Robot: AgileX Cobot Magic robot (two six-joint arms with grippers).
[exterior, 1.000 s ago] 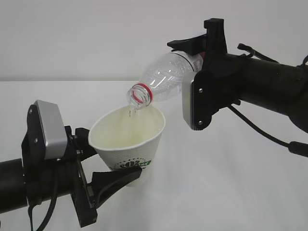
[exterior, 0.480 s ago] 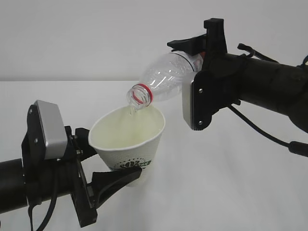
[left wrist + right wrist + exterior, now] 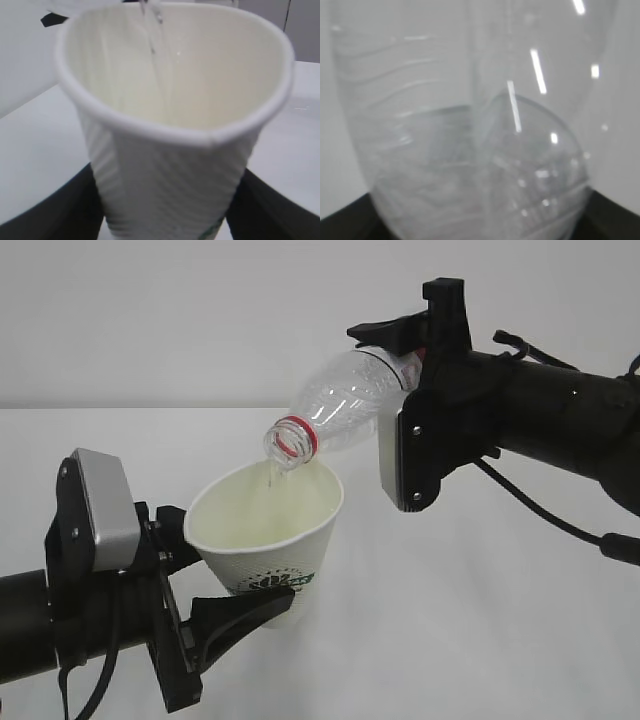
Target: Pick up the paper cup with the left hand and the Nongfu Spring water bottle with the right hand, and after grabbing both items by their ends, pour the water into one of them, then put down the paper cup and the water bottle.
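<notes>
Pour step under way. Left hand [image 3: 225,585] was clamped low on the paper cup [image 3: 268,530], one finger either side of its base, cup held off the table [image 3: 480,580] and tipped slightly toward 11 o'clock. Rim looked squeezed a little out of round in the left wrist view.

Right hand [image 3: 420,335] was closed on the butt end of the Nongfu Spring water bottle [image 3: 335,410]. Bottle lay tilted mouth-down toward 7 o'clock; uncapped mouth and red ring sat just above the cup's far rim at roughly 12 o'clock of the cup.

A thin thread of the water [image 3: 152,45] ran down the cup's inner wall. Water level inside the cup could not be made out.

Judged: bottle nearly spent, pour near its end. Next move would call for rolling the bottle back upright, mouth clear of the rim, then lowering both items and letting go. Cup needs levelling before set-down.
</notes>
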